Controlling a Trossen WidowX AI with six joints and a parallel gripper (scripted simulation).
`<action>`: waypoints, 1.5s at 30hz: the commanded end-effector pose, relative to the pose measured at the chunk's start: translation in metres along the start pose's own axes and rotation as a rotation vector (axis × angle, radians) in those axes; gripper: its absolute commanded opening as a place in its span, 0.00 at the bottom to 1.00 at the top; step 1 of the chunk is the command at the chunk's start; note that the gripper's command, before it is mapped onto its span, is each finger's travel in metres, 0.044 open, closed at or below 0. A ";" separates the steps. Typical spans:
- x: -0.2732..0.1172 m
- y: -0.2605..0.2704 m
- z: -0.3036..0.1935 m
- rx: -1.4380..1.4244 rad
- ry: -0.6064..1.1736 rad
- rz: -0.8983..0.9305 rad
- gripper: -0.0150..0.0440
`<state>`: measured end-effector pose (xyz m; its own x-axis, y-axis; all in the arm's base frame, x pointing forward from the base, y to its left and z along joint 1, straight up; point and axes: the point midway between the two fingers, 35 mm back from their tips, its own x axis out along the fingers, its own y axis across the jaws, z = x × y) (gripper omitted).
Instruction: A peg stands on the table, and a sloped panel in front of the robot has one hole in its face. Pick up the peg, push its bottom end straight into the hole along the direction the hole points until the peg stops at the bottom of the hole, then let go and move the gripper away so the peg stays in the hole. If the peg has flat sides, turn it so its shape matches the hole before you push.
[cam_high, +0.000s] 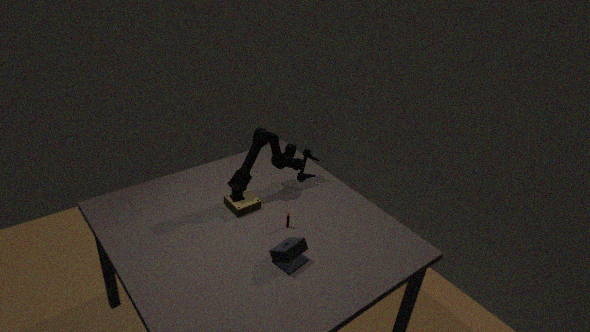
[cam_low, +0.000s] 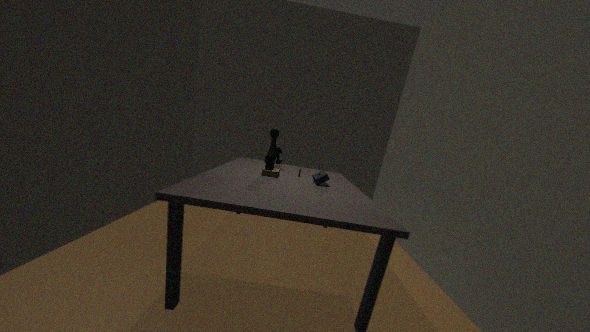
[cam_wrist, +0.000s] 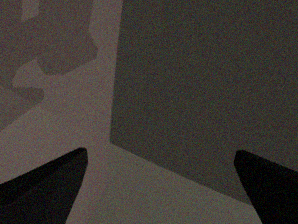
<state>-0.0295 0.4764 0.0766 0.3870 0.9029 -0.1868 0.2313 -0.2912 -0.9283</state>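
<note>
A thin dark peg (cam_high: 288, 221) (cam_low: 300, 173) with a reddish top stands upright on the table between the robot's base and the sloped panel. The grey-blue sloped panel (cam_high: 290, 249) (cam_low: 321, 178) sits on a flat foot, with a small dark hole in its upper face; the hole's shape is too small to tell. My gripper (cam_high: 317, 168) (cam_wrist: 162, 156) is wide open and empty, raised above the table well behind the peg in the top view. The wrist view shows neither the peg nor the panel.
The arm stands on a yellowish base block (cam_high: 242, 204) (cam_low: 271, 173). The table (cam_high: 190, 250) (cam_low: 280, 202) has its edge and corner beyond the fingers in the wrist view, and the arm's shadow falls on its top.
</note>
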 end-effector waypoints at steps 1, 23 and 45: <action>0.011 0.000 -0.013 0.079 0.012 0.029 1.00; 0.045 0.035 -0.114 0.538 0.183 0.245 1.00; 0.039 0.084 -0.204 1.073 0.442 0.466 1.00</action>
<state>0.1783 0.4263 0.0523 0.5545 0.5526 -0.6222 -0.7395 -0.0155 -0.6729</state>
